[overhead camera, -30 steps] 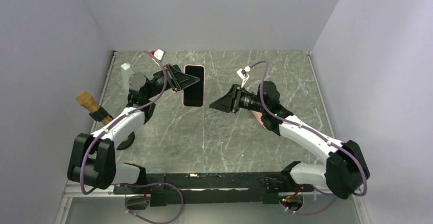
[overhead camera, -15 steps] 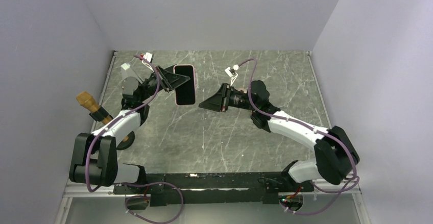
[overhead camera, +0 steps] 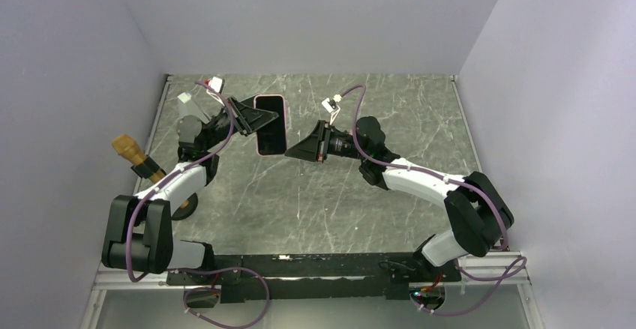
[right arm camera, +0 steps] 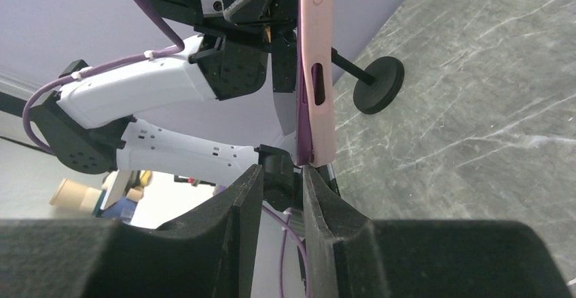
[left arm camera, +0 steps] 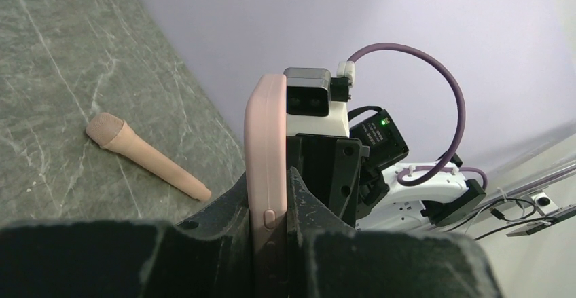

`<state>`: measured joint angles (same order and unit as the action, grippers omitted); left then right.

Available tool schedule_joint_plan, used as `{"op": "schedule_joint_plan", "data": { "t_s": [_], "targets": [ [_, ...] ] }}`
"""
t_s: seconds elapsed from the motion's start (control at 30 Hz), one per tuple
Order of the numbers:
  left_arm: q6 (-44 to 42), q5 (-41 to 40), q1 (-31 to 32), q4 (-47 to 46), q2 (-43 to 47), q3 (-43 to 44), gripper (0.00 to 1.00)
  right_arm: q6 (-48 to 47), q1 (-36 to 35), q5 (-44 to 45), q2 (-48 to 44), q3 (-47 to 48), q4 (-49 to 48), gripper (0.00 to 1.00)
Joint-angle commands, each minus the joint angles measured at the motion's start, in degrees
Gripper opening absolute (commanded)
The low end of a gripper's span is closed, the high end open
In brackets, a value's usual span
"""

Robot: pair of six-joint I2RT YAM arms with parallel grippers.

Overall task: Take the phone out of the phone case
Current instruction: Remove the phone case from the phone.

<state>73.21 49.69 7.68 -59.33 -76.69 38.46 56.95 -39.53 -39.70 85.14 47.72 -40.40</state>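
The phone, dark screen up, sits in its pink case [overhead camera: 270, 124] and is held up off the table. My left gripper [overhead camera: 253, 119] is shut on the case's left long edge; in the left wrist view the pink case edge [left arm camera: 267, 142] stands upright between my left gripper's [left arm camera: 272, 184] fingers. My right gripper [overhead camera: 289, 151] is open and empty, its tips just at the case's lower right corner. In the right wrist view the pink case [right arm camera: 319, 74] hangs just above my right gripper [right arm camera: 282, 170], its bottom corner at the tip of the right-hand finger [right arm camera: 314, 196], not between the fingers.
A wooden-handled tool [overhead camera: 135, 157] leans at the left wall on a black round base [overhead camera: 185, 205], which also shows in the right wrist view [right arm camera: 379, 84]. A small white block [overhead camera: 184, 98] lies at the back left. A peach-coloured stick with a rounded head [left arm camera: 146, 159] lies on the marble table [overhead camera: 337, 209].
My left gripper carried the phone a little left and then held still. My right gripper has moved left, up to the phone's lower right corner, still open.
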Motion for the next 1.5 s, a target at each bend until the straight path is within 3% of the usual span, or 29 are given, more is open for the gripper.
{"op": "schedule_joint_plan", "data": {
  "t_s": [0.0, 0.6, 1.13, 1.47],
  "targets": [
    [1.25, 0.32, -0.23, -5.71, 0.88, 0.31, 0.0, 0.66, -0.35, -1.04, -0.09, 2.02, -4.77, 0.31],
    [5.1, 1.45, 0.84, -10.57, -0.95, 0.52, 0.0, -0.92, -0.13, -0.54, 6.53, 7.28, -1.48, 0.31],
    [9.48, 2.08, 4.71, -16.41, -4.2, 0.57, 0.0, 2.0, 1.28, -1.13, 10.77, 8.69, -4.43, 0.33],
    [-0.19, 1.71, 12.11, -5.89, -2.38, 1.24, 0.0, 9.17, 1.97, -1.16, 9.88, 7.18, -11.2, 0.29]
  ]
}}
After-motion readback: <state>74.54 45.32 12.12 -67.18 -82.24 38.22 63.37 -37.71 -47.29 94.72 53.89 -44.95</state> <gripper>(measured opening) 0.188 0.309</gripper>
